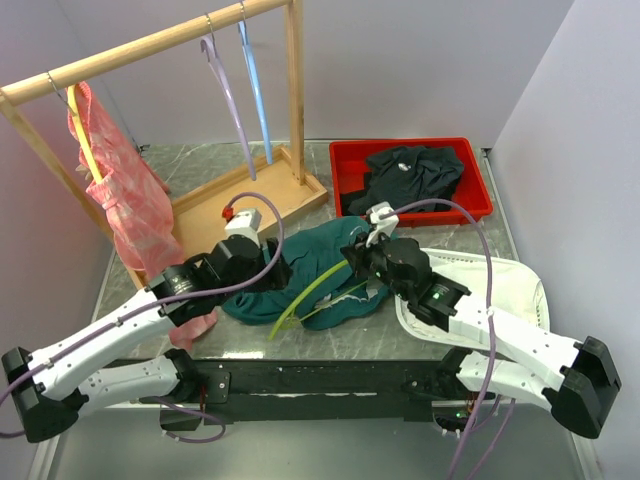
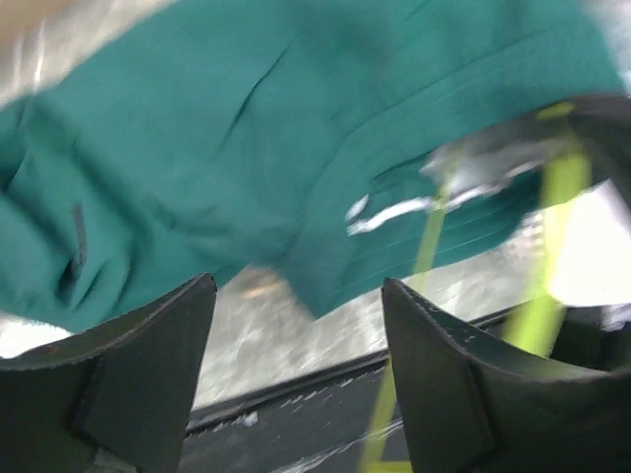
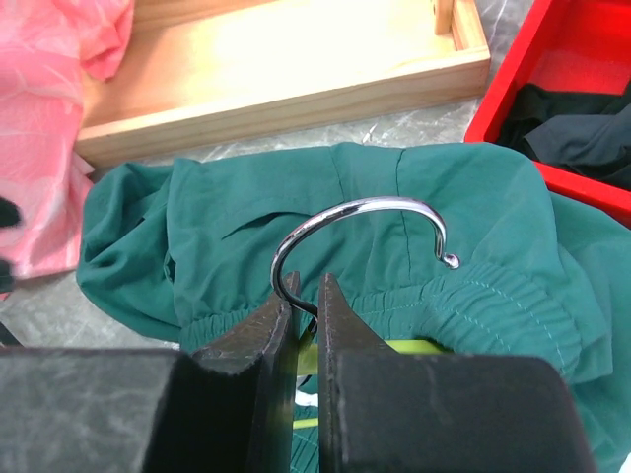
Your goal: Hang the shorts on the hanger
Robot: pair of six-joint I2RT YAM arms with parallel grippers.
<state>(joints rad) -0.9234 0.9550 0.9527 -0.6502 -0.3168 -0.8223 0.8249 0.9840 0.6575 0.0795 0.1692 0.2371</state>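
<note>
The teal-green shorts (image 1: 315,262) lie crumpled on the table's middle. The lime-green hanger (image 1: 310,290) is held above them, its bar running toward the table's front. My right gripper (image 3: 306,296) is shut on the hanger's neck, just below the metal hook (image 3: 360,219), which curves up over the shorts' elastic waistband (image 3: 493,310). My left gripper (image 2: 296,296) is open and empty, hovering over the shorts' (image 2: 246,138) front edge, with the hanger (image 2: 552,227) blurred to its right. A whitish drawstring (image 2: 394,212) shows on the fabric.
A red bin (image 1: 470,160) holds a black garment (image 1: 410,175) at the back right. A wooden rack (image 1: 150,45) at the back left carries a pink garment (image 1: 130,195) on a yellow hanger, plus lilac (image 1: 225,85) and light-blue (image 1: 255,80) hangers. A white basket stands right.
</note>
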